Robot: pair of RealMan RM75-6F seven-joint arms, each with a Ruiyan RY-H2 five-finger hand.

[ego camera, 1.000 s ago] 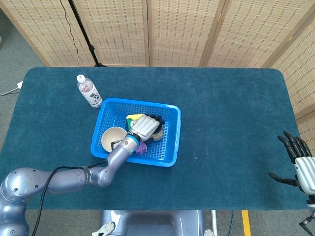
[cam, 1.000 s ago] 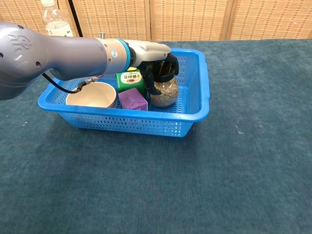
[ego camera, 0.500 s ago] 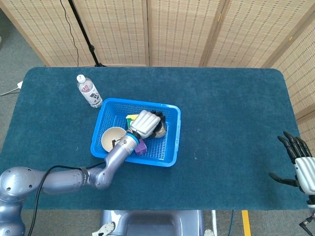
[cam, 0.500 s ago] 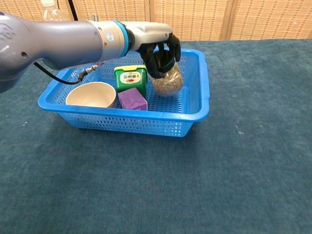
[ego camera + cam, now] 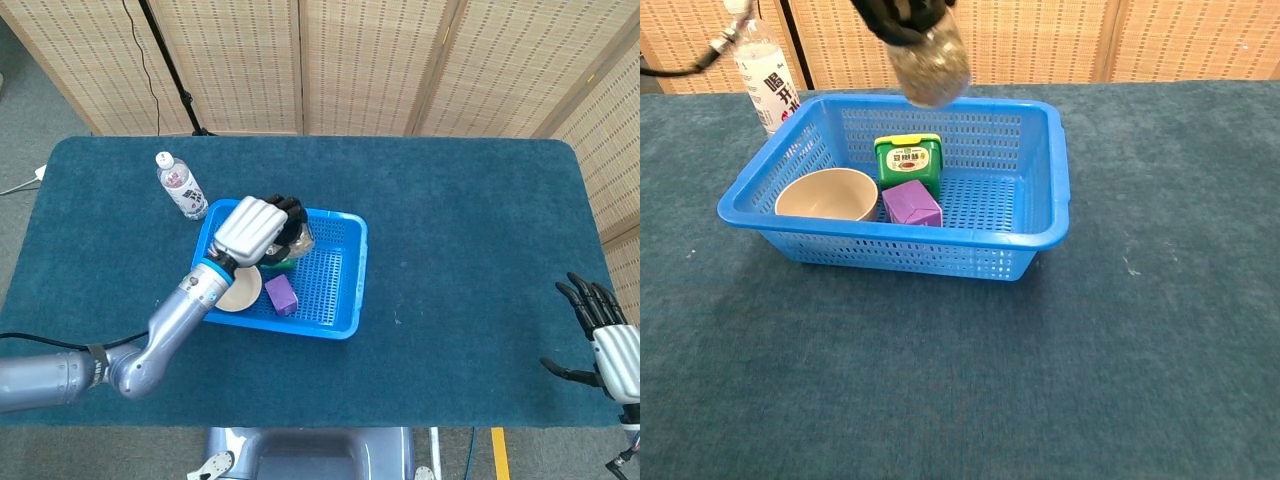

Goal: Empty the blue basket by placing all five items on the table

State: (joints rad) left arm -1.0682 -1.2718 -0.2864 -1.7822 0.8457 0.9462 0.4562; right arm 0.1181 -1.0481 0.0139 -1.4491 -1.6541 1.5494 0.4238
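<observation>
Head view only: right hand (image 5: pixel 605 349) at the table's (image 5: pixel 470 230) right edge, fingers spread, holding nothing. Both views: tan bowl (image 5: pixel 827 194), green carton (image 5: pixel 908 161) and purple box (image 5: pixel 912 204) in the blue plastic basket (image 5: pixel 1045 215). Left hand (image 5: pixel 250 226) grips the clear grain-filled jar (image 5: pixel 930 65), now lifted clear above the basket; half a second ago it hung just inside. Water bottle (image 5: pixel 181 186) stands beside.
</observation>
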